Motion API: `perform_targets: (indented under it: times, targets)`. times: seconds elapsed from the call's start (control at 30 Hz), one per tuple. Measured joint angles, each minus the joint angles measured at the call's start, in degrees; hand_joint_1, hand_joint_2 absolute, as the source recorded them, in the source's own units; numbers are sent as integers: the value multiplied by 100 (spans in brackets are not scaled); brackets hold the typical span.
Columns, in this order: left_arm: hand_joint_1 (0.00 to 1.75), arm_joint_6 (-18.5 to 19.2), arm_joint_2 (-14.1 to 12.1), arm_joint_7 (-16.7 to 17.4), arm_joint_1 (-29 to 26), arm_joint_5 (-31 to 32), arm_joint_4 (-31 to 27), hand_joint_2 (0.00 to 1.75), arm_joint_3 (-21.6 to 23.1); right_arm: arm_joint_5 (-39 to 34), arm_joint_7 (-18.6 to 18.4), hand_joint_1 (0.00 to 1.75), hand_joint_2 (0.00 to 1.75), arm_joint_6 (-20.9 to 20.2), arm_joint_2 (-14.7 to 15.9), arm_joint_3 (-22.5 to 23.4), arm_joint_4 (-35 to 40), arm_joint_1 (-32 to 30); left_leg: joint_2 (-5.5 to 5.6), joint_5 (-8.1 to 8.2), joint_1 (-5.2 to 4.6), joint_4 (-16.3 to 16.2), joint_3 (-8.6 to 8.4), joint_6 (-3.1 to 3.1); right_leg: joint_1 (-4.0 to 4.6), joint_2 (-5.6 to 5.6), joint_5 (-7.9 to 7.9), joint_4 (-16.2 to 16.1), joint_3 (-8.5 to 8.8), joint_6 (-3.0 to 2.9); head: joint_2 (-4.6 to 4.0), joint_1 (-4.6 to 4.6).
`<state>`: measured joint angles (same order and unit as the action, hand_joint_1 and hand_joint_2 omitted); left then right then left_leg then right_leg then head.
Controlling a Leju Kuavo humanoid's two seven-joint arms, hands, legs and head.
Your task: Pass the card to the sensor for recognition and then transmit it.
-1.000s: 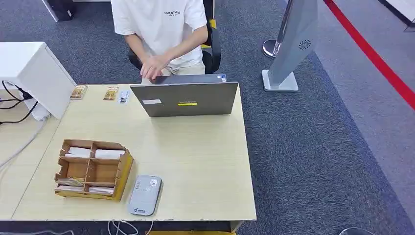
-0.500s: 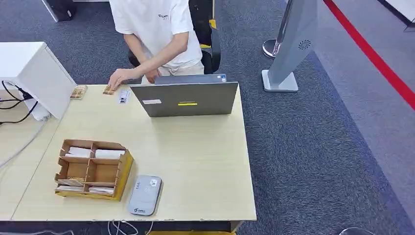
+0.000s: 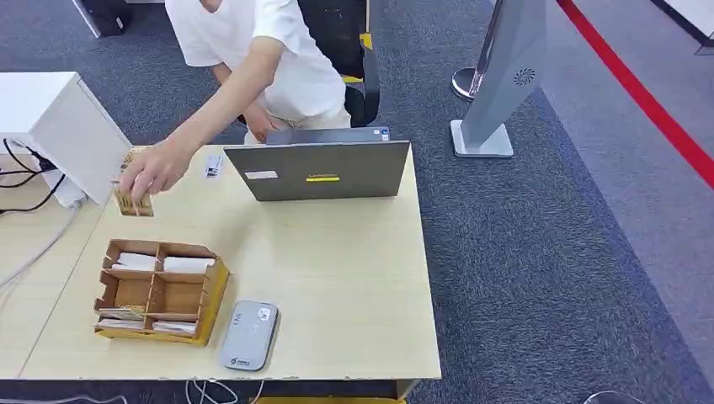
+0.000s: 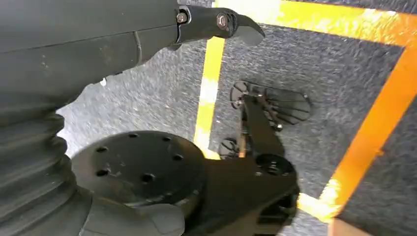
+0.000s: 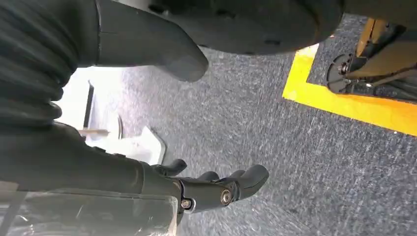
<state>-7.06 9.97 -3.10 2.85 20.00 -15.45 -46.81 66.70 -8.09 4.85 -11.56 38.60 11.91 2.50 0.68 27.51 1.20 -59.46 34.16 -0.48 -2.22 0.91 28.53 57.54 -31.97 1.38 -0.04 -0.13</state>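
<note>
Person's hand point(image 3: 151, 171) holds card point(image 3: 135, 204) above table point(image 3: 354, 278); robot hands open and empty.

You are looking at a pale, smooth, matt wood-laminate tabletop point(image 3: 337, 278) standing on rough blue-grey carpet floor point(image 3: 547, 252). The brown compartmented organiser box point(image 3: 160, 291) looks like thin plywood or stiff card, unvarnished, holding white paper-like packs. Beside it, the rounded grey sensor pad point(image 3: 249, 335) is smooth plastic with a soft sheen. The grey laptop lid point(image 3: 318, 169) has a matt metallic finish. The person's white T-shirt point(image 3: 286, 50) is plain cloth. The left hand point(image 4: 147, 34) and right hand point(image 5: 206, 189) show dark, slightly glossy plastic fingers and ribbed matt rubbery covers.
</note>
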Motion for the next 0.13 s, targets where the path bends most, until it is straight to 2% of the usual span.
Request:
perform_targets:
  times: [0.07,0.1,0.13]
  targets:
    - [0,35,-42,11,-52,-87,0,175,226,-307,46,0,175,-17,50,-122,31,-48,0,0,0,0,1,0,0,0,0,0,0,0,0,0]
    - [0,46,-66,13,-74,-129,0,175,326,-450,63,0,0,-31,68,-188,46,-68,0,0,0,0,1,0,0,0,0,0,0,0,0,0]
    - [0,57,-92,15,-98,-181,0,175,439,-625,83,0,0,-53,98,-262,61,-90,0,0,0,0,1,0,0,0,0,0,0,0,0,0]
